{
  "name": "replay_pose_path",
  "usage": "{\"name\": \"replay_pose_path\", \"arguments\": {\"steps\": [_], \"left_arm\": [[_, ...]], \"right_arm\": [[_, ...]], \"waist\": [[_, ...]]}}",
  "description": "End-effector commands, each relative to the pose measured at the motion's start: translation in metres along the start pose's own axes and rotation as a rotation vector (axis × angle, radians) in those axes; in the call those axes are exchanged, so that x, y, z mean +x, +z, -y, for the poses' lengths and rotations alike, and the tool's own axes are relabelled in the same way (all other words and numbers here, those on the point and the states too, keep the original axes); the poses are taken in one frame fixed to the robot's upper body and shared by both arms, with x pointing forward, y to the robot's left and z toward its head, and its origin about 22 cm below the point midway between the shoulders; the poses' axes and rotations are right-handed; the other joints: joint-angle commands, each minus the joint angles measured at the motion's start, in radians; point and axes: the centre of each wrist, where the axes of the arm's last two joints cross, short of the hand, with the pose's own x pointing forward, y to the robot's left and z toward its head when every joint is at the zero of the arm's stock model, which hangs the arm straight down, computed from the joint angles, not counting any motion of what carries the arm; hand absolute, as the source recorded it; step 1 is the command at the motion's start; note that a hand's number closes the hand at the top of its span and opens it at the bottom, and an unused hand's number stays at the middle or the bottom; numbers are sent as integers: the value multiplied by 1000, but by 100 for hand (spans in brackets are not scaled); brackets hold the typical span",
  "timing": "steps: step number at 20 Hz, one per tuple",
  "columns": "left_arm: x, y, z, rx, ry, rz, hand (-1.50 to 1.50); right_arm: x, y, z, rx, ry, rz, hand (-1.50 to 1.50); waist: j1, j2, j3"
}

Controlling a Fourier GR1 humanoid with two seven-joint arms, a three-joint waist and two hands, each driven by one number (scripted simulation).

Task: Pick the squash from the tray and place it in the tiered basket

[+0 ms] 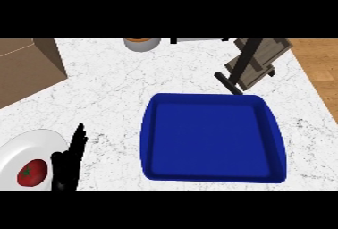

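Nearest, at the lower left: left hand [66, 162], black, fingers straight and held together, pointing up and away, holding nothing. Just left of it, a white plate [16, 150] partly cut by the frame edge, with a red tomato [32, 173] lying on it, green stem patch on top. Hand at the plate's right rim, tomato close beside the palm.

To the right, across a strip of bare white marbled surface [112, 103]: a deep blue tray [150, 134] with rounded corners and raised walls, only its blue floor showing inside. No squash to be seen on it or anywhere else in view; cannot tell where it is.

Farther off, beyond the tray's far right corner: a tiered basket [254, 60] of grey-brown panels on a dark post, its black foot reaching toward the tray's rim. At the far edge, middle: a small pale bowl [141, 44] with something orange inside, half cut by the frame. Far left: a brown cardboard box [46, 56]. Far right: wooden floor [320, 62] past the surface's edge.
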Motion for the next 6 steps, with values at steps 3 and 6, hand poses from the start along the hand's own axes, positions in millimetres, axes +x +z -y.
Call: {"name": "replay_pose_path", "arguments": {"steps": [3, 6], "left_arm": [[-5, 4, -14, 20, -1, -28, 0], [-4, 1, -9, 36, 11, -15, 0]], "right_arm": [[-13, 1, 84, 45, 16, -10, -150], [-18, -5, 129, 92, -8, -4, -150]], "waist": [[-27, -4, 2], [-33, -2, 2]]}}
